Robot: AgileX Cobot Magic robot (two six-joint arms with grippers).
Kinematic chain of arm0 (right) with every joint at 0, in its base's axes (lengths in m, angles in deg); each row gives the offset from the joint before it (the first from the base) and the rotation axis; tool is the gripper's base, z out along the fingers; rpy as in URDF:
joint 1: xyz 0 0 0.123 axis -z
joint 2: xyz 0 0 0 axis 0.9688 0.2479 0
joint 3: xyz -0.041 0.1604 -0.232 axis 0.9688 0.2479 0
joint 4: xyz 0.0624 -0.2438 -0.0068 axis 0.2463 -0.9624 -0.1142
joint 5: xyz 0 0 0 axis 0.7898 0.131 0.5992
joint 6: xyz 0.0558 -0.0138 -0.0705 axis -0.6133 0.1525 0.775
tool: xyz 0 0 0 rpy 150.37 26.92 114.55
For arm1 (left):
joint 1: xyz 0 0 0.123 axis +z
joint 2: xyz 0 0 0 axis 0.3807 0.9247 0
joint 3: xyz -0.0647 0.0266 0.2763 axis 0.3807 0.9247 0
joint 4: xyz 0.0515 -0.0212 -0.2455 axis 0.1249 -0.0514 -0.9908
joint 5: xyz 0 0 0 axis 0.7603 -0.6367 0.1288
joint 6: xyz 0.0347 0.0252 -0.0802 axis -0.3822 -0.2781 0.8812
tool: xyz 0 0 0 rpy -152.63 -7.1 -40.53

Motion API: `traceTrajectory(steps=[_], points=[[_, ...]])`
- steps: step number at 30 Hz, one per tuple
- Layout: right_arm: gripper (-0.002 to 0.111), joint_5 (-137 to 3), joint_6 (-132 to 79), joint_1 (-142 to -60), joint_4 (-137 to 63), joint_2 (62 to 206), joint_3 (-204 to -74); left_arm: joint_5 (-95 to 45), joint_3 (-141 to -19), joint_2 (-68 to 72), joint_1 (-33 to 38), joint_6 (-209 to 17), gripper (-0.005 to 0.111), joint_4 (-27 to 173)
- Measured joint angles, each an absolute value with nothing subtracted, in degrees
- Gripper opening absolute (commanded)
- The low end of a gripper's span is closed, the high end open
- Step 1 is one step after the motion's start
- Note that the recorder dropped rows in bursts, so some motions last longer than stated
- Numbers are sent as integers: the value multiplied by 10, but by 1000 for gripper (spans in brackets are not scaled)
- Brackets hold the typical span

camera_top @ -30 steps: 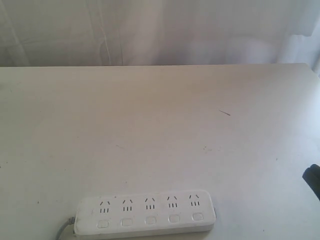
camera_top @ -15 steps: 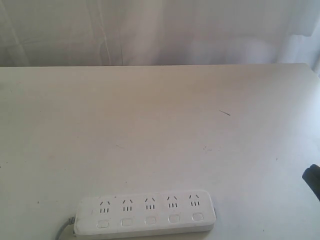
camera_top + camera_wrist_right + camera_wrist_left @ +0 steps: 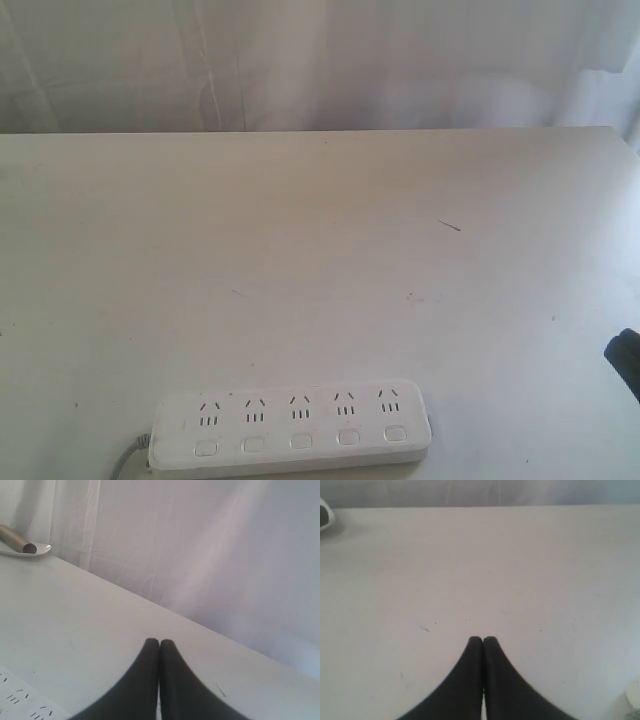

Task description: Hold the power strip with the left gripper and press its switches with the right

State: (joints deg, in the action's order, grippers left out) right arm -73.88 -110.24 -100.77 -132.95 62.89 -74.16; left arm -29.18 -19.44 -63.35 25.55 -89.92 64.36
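Observation:
The power strip (image 3: 290, 428) lies flat near the table's front edge, a long white bar with its grey cord (image 3: 125, 460) leaving at the left end. Its switches (image 3: 300, 439) run in a row along the near side. Nothing touches it. My left gripper (image 3: 483, 639) is shut and empty over bare table; it does not show in the exterior view. My right gripper (image 3: 159, 641) is also shut and empty, with a corner of the power strip (image 3: 20, 697) beside it. A black piece of the right arm (image 3: 625, 358) shows at the exterior view's right edge.
The white table (image 3: 320, 250) ends at a pale curtain (image 3: 320, 60) at the back. A white dish (image 3: 42, 550) holding a brown roll (image 3: 17, 540) sits at a far table edge. A small dark mark (image 3: 450, 226) lies on the table.

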Motion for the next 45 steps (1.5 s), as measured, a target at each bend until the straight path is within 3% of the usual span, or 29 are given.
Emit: traceTrajectory(steps=[5, 20, 32, 45], points=[[0, -739, -1102, -1008, -1329, 629, -742, -318, -194, -633, 255, -747, 0, 765], [0, -740, -1104, -1008, -1329, 629, -742, -373, -194, -633, 255, -557, 0, 804], [0, -740, -1104, -1008, -1329, 629, -742, -383, -194, -633, 255, -525, 0, 821], [0, -740, -1104, -1008, -1329, 629, -742, -384, -194, -633, 255, -948, 0, 825]])
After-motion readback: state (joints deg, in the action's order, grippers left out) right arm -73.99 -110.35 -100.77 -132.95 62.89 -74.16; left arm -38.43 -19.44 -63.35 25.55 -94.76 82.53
